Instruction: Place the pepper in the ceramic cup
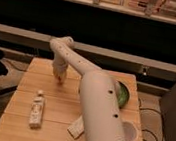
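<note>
My gripper (58, 74) is at the far left part of the wooden table (33, 83), at the end of the white arm (96, 102) that reaches across from the front right. A small red-orange bit of the pepper (60, 80) shows right under the gripper, mostly hidden by it. The pepper is held. The white ceramic cup (130, 135) stands at the front right of the table, partly hidden by the arm and far from the gripper.
A wide green bowl (123, 95) sits at the right edge behind the arm. A pale bottle (37, 109) lies at the front left. A white flat packet (76, 127) lies beside the arm's base. A dark counter runs behind the table.
</note>
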You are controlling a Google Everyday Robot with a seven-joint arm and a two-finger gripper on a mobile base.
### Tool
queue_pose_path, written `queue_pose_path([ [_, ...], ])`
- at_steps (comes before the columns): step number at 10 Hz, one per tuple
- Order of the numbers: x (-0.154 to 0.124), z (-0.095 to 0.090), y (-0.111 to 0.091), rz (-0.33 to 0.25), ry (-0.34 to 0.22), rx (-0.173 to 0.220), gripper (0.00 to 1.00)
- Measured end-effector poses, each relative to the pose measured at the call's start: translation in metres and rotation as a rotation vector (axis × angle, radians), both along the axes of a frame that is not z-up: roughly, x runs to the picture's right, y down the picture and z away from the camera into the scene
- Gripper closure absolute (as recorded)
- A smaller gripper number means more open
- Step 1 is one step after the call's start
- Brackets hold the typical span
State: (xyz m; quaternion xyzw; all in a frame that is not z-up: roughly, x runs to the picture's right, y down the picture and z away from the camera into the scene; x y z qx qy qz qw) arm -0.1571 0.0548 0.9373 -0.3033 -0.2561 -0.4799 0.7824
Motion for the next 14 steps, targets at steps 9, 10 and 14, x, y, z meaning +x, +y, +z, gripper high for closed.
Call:
queue_pose_path([
  [9,0.019,-0.048,-0.028,-0.004,0.003,0.030,1.00],
  [10,0.022,-0.052,-0.029,-0.001,0.004,0.031,1.00],
  [14,0.036,-0.074,-0.038,0.017,0.015,0.035,1.00],
])
